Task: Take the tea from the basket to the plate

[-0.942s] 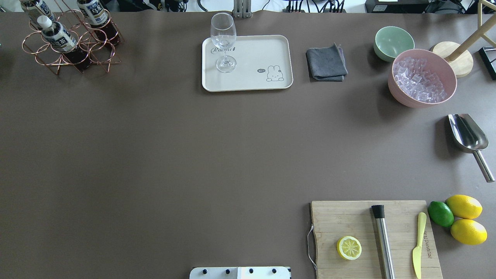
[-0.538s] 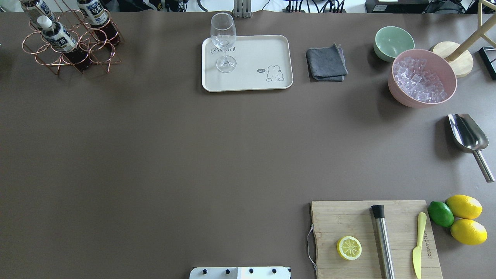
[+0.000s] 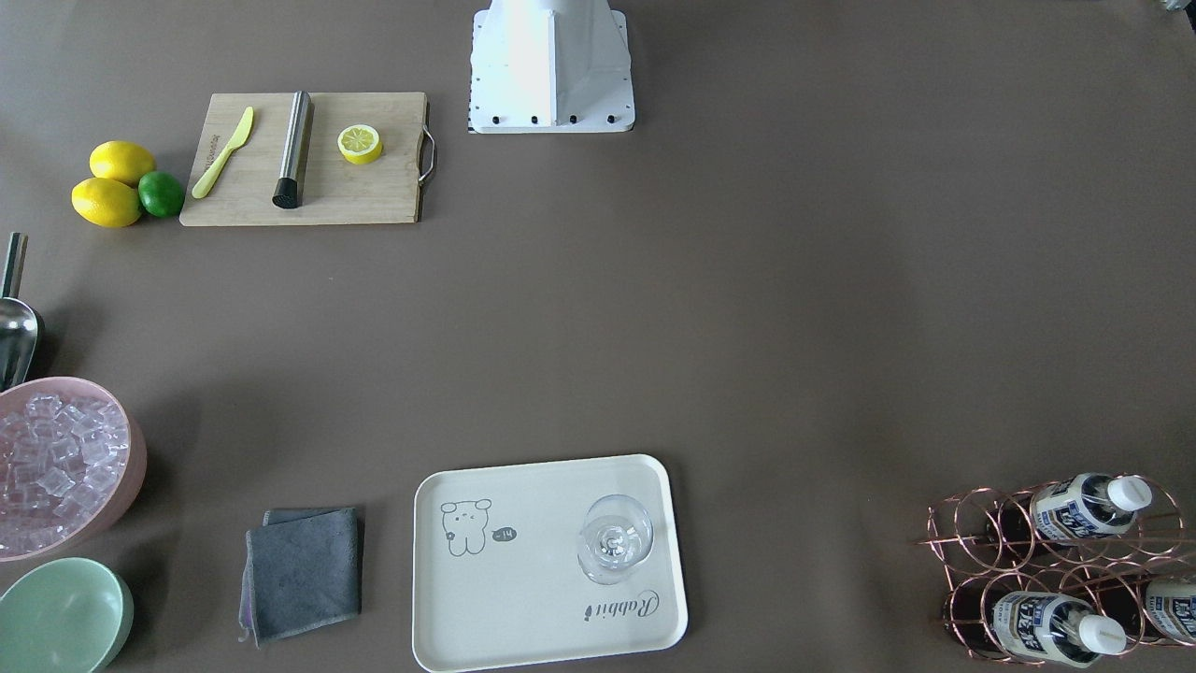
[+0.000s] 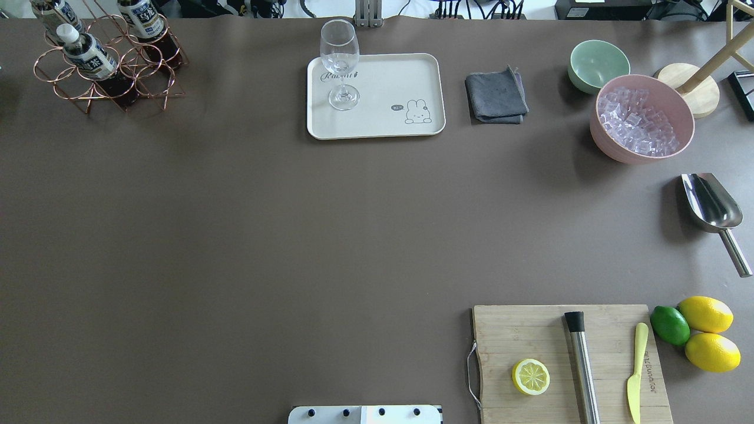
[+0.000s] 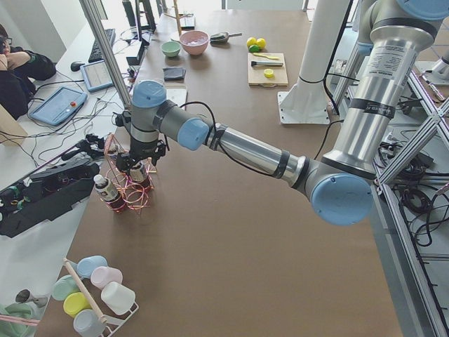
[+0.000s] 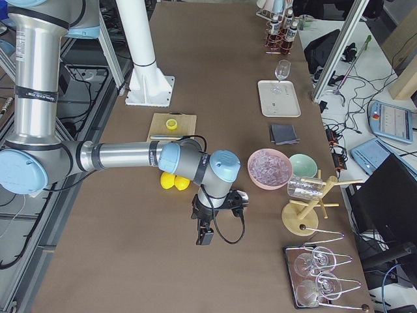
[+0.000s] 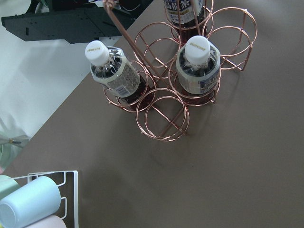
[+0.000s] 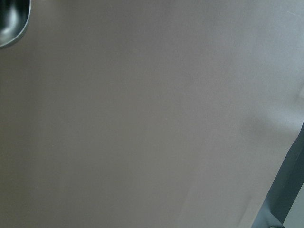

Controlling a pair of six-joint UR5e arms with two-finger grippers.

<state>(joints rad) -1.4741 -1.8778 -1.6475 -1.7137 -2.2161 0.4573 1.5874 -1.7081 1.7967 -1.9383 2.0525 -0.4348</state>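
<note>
- A tea bottle (image 7: 198, 66) stands cap up in one ring cell of the basket (image 7: 189, 114), near the middle of the left wrist view. A second tea bottle (image 7: 116, 73) stands in the cell to its left there. A third (image 7: 183, 9) is cut off by the upper edge.
- The basket's other three rings are open. Its tall wire handle rises between the bottles, close by the caps.
- In the overhead view the basket sits at the far left corner of the worktop (image 4: 235, 235).
- The left pincer (image 5: 138, 167) hangs right over the basket. Only the side camera shows it, so I cannot tell whether its fingers are apart or together.
- The plate (image 4: 383, 82) lies along the same far edge, well apart from the basket, with brown worktop between them.
- A stemmed glass (image 4: 340, 65) stands upright on the plate's end nearest the basket, by the script. The rabbit drawing is at the other end.
- Beyond the plate come a folded grey cloth (image 4: 496, 97), a green bowl (image 4: 598, 65), a pink bowl (image 4: 642, 118) of ice cubes and a metal scoop (image 4: 710, 203).
- At the near right a cutting board (image 4: 512, 335) carries a lemon half (image 4: 531, 377), a steel rod (image 4: 581, 365) and a yellow knife (image 4: 636, 371). A lime (image 4: 670, 325) and two lemons (image 4: 705, 313) lie just beside it.
- The right pincer (image 6: 204, 236) hangs low over the worktop near the lemons, far from the basket. Again I cannot tell how its fingers stand.
</note>
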